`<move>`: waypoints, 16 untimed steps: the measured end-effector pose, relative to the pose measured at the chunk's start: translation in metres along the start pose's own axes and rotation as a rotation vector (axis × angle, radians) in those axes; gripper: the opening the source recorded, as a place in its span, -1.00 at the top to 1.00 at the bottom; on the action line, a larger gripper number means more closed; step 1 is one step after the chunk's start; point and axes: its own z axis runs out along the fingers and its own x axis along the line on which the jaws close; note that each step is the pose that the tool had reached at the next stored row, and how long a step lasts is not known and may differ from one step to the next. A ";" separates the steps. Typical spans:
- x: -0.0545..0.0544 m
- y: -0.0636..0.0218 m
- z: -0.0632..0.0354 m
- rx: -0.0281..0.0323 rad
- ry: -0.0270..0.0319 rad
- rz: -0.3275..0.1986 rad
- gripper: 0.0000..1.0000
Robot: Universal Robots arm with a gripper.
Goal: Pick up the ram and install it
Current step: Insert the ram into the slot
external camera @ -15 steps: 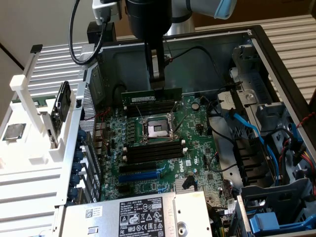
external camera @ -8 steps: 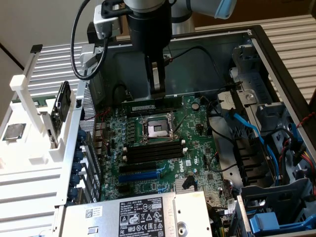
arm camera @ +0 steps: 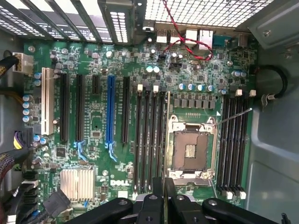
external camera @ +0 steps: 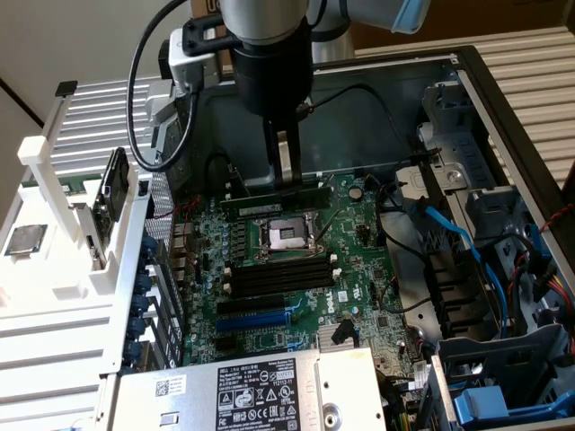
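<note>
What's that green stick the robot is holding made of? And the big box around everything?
The ram looks like stiff circuit board, probably fibreglass: flat, matte green, dotted with dark chips. The computer case looks like bare sheet metal: dull grey sheen, folded edges, punched holes.

A: Case: grey sheet metal, dull. Motherboard: green board, matt.

B: Slots: black plastic. Blue slot: plastic, glossier. Heat sink: bare ribbed metal.

A: Socket frame: bright metal. Ram: matt green board. Rack: smooth white plastic.
</note>
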 end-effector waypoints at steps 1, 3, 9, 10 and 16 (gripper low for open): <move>0.001 0.0001 0.0014 0.0000 -0.0003 -0.001 0.73; 0.001 0.0004 0.0049 -0.0004 -0.0001 -0.003 0.73; 0.000 0.0008 0.0118 -0.0020 0.0049 -0.020 0.73; -0.001 0.0008 0.0122 -0.0024 0.0101 -0.023 0.73; -0.002 0.0009 0.0162 -0.0035 0.0185 -0.035 0.73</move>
